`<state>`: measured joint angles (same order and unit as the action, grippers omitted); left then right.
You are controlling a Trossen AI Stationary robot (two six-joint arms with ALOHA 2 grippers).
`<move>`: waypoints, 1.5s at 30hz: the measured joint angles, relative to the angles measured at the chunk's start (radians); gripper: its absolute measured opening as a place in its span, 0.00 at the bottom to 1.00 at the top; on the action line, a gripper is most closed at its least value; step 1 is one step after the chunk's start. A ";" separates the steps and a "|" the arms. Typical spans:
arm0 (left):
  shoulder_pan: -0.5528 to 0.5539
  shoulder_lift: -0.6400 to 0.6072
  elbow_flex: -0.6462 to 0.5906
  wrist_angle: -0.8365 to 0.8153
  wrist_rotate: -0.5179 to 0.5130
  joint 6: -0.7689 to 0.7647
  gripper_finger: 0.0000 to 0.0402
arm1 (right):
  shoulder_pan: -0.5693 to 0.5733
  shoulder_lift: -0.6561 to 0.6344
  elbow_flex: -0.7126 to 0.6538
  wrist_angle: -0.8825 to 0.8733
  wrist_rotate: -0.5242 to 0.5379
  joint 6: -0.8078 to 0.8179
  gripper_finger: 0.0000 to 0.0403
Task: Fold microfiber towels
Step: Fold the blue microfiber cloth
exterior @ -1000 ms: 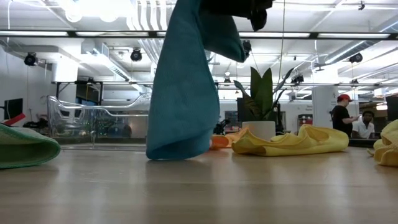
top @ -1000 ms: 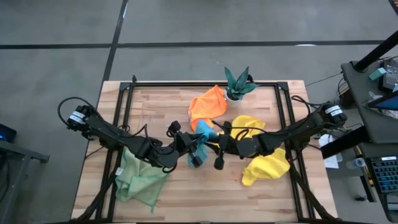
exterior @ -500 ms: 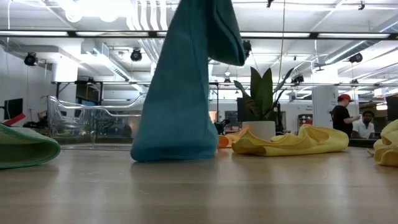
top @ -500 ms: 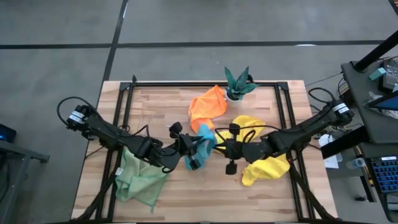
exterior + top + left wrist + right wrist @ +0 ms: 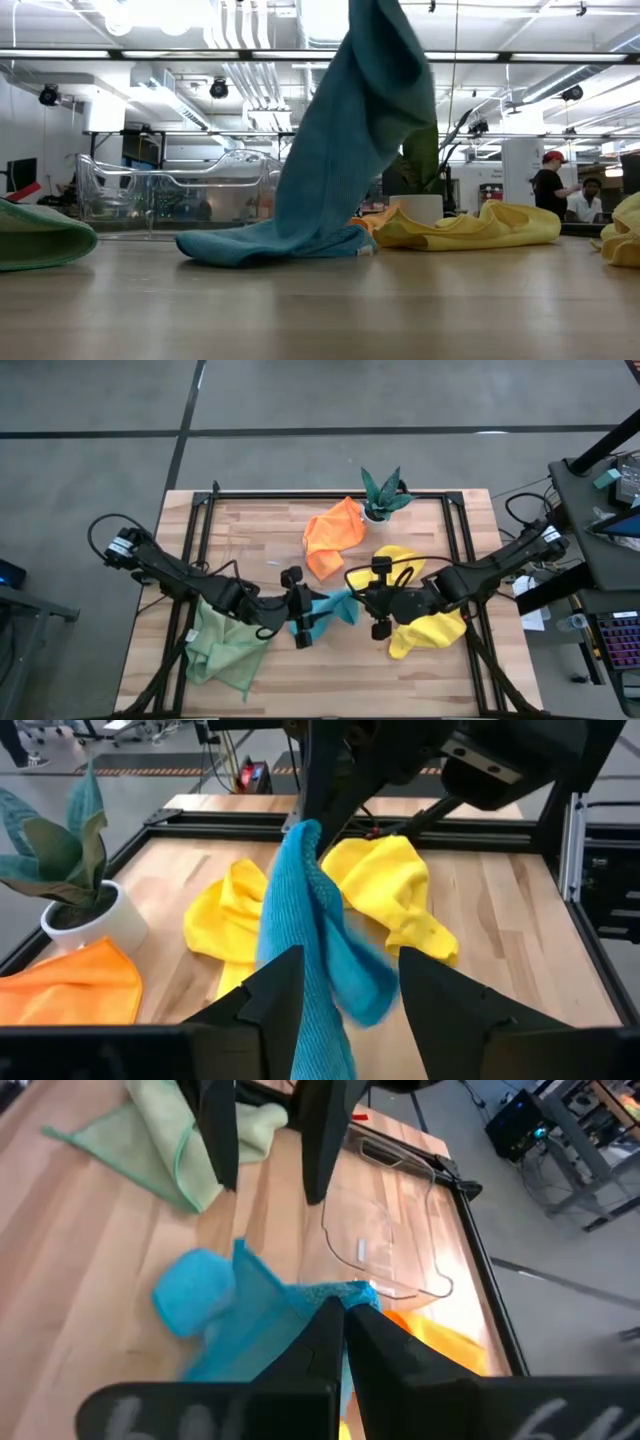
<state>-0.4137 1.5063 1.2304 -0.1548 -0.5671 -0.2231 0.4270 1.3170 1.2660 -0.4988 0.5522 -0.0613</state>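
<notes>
The bright blue towel (image 5: 345,150) hangs from my right gripper (image 5: 343,1315), which is shut on it above the table's middle. My left gripper (image 5: 350,960) stands open just left of it in the high view (image 5: 300,622), its fingers apart (image 5: 222,1140) and holding nothing. The orange towel (image 5: 335,535) lies crumpled toward the far edge. Two yellow towels (image 5: 400,565) (image 5: 430,632) lie right of centre. The pale green towel (image 5: 225,645) lies at the near left. My right gripper pinches an upper edge of the blue towel (image 5: 352,1292) between its two fingers, coming slanting down from the table's right side. The towel hangs slack below the fingers, and its lower end (image 5: 260,245) lies spread on the table.
A small plant in a white pot (image 5: 380,495) stands at the far edge beside the orange towel. A clear plastic tray (image 5: 400,1240) lies on the far left part of the table. Black frame rails (image 5: 200,560) run along both sides. People stand in the room behind (image 5: 548,190).
My left gripper has opened and let go of the blue towel, turning on the spot. My right gripper has risen and drawn toward the table's right with the towel. The towel now hangs from one hold only, its freed lower part fallen and spread on the table.
</notes>
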 joint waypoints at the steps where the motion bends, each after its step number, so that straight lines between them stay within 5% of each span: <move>1: 0.002 0.000 0.000 0.004 0.000 0.001 0.38 | -0.002 0.000 0.005 0.000 0.000 0.009 0.02; 31: 0.034 0.113 0.000 0.066 0.007 -0.164 0.36 | -0.002 -0.001 0.017 0.016 0.053 0.038 0.02; 40: 0.031 0.107 0.000 0.095 -0.010 -0.129 0.03 | -0.002 -0.001 0.017 0.015 0.053 0.035 0.02; 45: 0.014 0.071 0.000 0.092 -0.014 -0.077 0.00 | -0.002 -0.031 0.017 0.014 0.053 0.031 0.02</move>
<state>-0.3997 1.5776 1.2304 -0.0626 -0.5812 -0.3001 0.4252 1.2861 1.2827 -0.4844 0.6051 -0.0307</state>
